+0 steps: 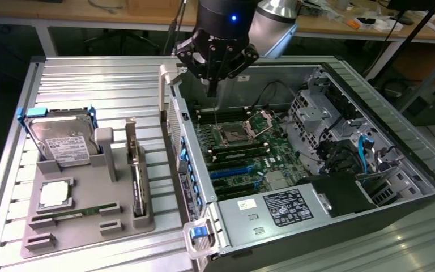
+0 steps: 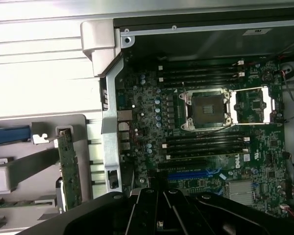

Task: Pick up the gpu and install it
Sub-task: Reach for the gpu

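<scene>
Hangs end effector (image 1: 212, 90) pinched together, empty, over the motherboard (image 1: 255, 153) inside the open computer case (image 1: 278, 76). Shows gpu (image 1: 136, 173) standing on edge in the grey holder (image 1: 81, 224) on the bench (image 1: 89, 85), between hard drive (image 1: 65, 148) and case, well apart from the end effector

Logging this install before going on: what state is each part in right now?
tool: shut, empty, over the case
gpu: standing on edge in the gray holder, not held
computer case: side open
CPU socket: cover raised, empty
hard drive: upright in the holder
</scene>
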{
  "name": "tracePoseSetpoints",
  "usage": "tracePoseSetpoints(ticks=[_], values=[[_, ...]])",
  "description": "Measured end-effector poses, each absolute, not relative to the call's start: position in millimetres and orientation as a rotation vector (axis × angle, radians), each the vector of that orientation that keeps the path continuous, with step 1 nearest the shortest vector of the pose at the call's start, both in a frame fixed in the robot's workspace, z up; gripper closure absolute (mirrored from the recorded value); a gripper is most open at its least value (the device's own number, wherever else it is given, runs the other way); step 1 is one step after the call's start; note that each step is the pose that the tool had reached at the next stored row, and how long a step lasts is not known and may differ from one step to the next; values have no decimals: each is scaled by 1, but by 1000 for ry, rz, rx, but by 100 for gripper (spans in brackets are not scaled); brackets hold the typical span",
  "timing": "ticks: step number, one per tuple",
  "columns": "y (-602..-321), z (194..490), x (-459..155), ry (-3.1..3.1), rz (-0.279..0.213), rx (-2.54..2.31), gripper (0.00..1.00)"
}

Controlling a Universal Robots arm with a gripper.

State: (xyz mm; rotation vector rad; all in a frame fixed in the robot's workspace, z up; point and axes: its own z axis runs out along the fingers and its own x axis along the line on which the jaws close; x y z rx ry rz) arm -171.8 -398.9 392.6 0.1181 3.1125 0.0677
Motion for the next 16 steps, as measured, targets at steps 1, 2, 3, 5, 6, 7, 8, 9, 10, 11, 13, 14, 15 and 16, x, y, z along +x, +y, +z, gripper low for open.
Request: tracePoseSetpoints(ticks=[1,2,3,5,6,7,8,9,10,11,13,14,15,16], values=[[-399,393,-173,3113,68,118,89],[-399,393,-175,3113,68,118,89],[-399,393,-176,3113,68,118,89],[-399,393,-178,3113,68,118,89],[-399,393,-180,3112,68,118,89],[-399,393,-181,3113,68,118,89],[-399,393,-182,3113,68,118,89],[-399,392,-183,3112,68,118,89],[-399,392,-184,3112,68,118,89],[-399,392,-185,3112,68,118,89],[-399,392,-187,3112,68,118,89],[-399,392,-188,3112,68,118,89],[-399,392,-189,3112,68,118,89],[-399,392,-190,3112,68,118,89]])
